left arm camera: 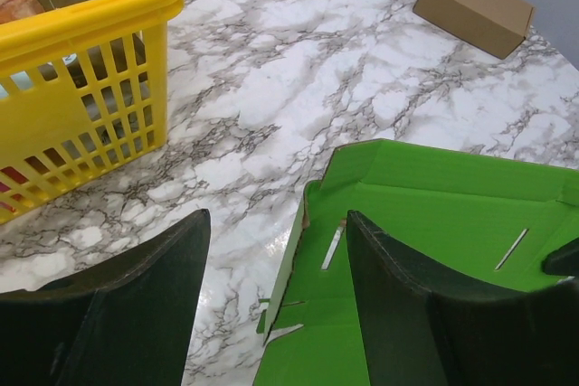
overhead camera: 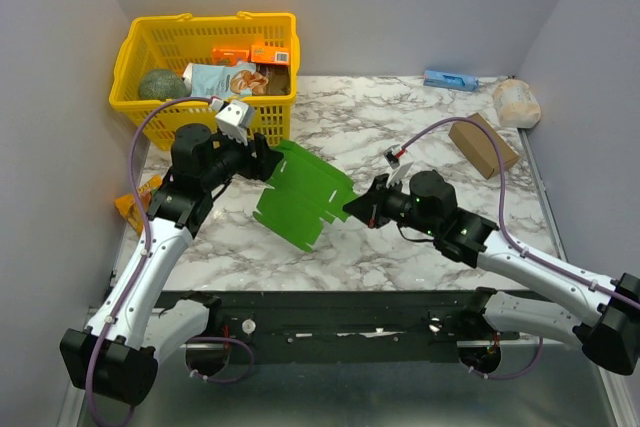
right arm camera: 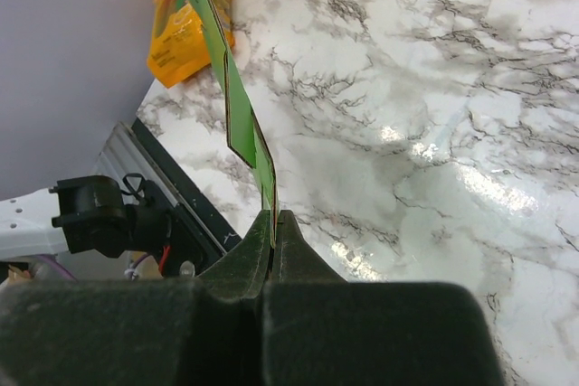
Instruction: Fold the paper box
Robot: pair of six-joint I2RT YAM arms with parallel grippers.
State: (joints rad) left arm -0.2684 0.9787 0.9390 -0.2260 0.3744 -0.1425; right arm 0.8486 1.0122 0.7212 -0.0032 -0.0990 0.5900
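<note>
1. Over the marble table (overhead camera: 400, 127), the paper box (overhead camera: 305, 197) is held tilted.
2. Its right edge is pinched by the closed right gripper (overhead camera: 355, 209).
3. Its left edge is straddled by the left gripper (overhead camera: 268, 162), jaws parted.

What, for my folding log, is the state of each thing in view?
paper box: mostly unfolded, one edge flap raised
left gripper: open, astride the box's edge
right gripper: shut on the paper box
yellow basket: upright, loaded
brown cardboard box: closed, lying flat
</note>
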